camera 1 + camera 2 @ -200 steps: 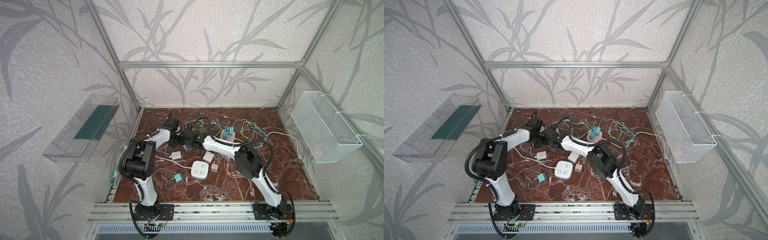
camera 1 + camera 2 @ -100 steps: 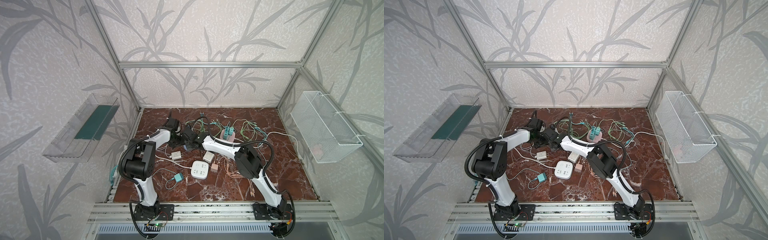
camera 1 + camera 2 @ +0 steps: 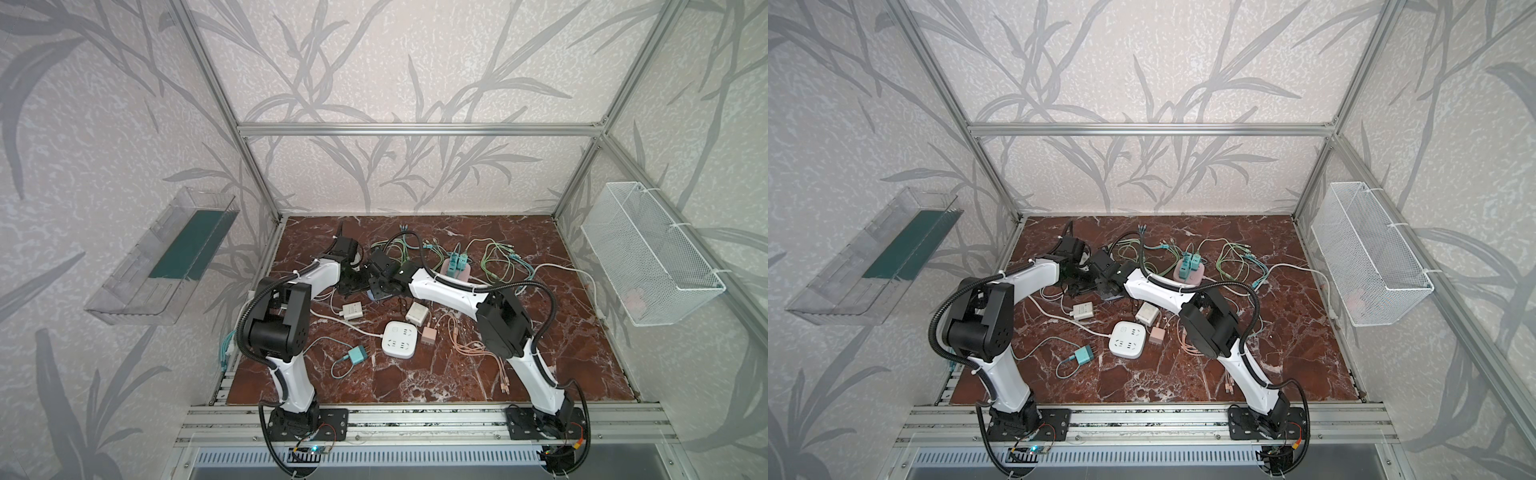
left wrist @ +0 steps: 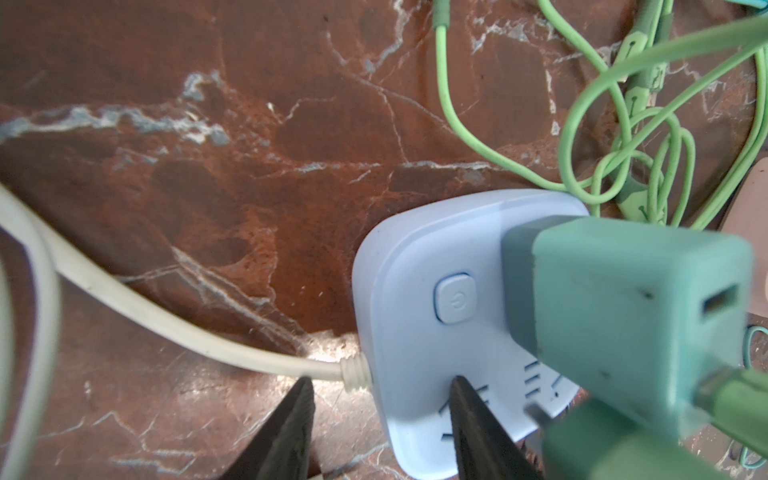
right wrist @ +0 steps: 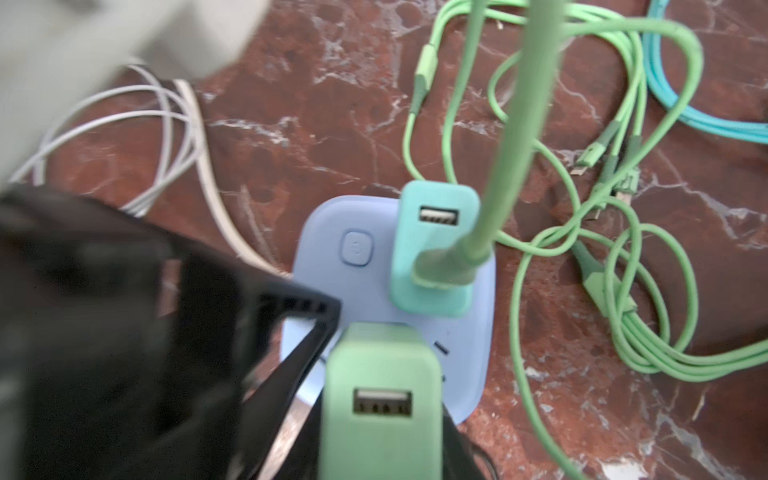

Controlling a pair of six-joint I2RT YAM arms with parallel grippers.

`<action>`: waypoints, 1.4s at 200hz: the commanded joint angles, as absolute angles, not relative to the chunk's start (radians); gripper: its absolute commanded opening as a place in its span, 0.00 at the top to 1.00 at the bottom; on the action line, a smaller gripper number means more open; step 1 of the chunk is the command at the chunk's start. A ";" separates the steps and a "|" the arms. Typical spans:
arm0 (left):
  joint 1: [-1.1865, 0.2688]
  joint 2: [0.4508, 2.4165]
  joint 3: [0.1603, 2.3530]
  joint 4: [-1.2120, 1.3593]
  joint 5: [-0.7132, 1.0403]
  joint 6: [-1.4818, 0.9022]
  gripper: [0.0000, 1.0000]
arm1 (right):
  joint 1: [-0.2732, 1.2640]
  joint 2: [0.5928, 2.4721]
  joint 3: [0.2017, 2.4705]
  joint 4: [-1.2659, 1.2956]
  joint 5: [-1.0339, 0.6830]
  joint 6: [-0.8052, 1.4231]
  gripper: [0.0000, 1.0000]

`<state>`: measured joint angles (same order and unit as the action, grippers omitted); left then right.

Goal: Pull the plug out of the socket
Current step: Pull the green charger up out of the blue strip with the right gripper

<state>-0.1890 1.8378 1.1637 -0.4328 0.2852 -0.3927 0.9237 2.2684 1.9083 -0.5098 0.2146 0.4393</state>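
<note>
1. In both top views the left gripper [image 3: 354, 286] and the right gripper [image 3: 380, 288] meet low over the marble tabletop [image 3: 478, 386]. They are in its left half, nearer the rear edge than the front edge. Their black bodies hide almost everything beneath them.
2. The left wrist view shows what is hidden from above. The blue socket [image 4: 407, 353] lies flat on the marble, with a white cord [image 4: 166, 320] entering its side and a teal plug [image 4: 623, 299] standing in it. One bare metal prong of the green plug [image 4: 602, 453] shows above the socket's face. Whether its tip sits in a slot cannot be told.
3. Only the right wrist view shows the green plug's end face with its USB port. It also shows two open slots on the socket beside that plug, and a green cable [image 5: 511, 124] plugged into the teal plug.
4. The left gripper's jaws stand partly apart, straddling the socket's corner where the cord enters. One finger [image 4: 478, 424] has its tip on the socket's face. The other finger [image 4: 291, 424] is down beside the cord, with a gap to the socket's wall.
5. The right gripper is closed tight on the green plug, with its dark fingers against the plug's two sides. It holds the plug over the socket's edge, beside the teal plug.
</note>
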 commanded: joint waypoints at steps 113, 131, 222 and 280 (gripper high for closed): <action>-0.173 1.810 1.112 -0.511 0.231 -0.357 0.47 | 0.827 2.015 1.601 -0.314 0.001 0.407 0.79; -0.173 1.784 1.112 -0.518 0.235 -0.355 0.47 | 0.803 1.990 1.557 -0.262 -0.057 0.415 0.79; -0.176 1.660 1.113 -0.497 0.275 -0.357 0.46 | 0.706 2.030 1.519 -0.242 -0.271 0.471 0.78; -0.185 1.630 1.103 -0.466 0.281 -0.382 0.45 | 0.672 2.053 1.484 -0.240 -0.332 0.495 0.77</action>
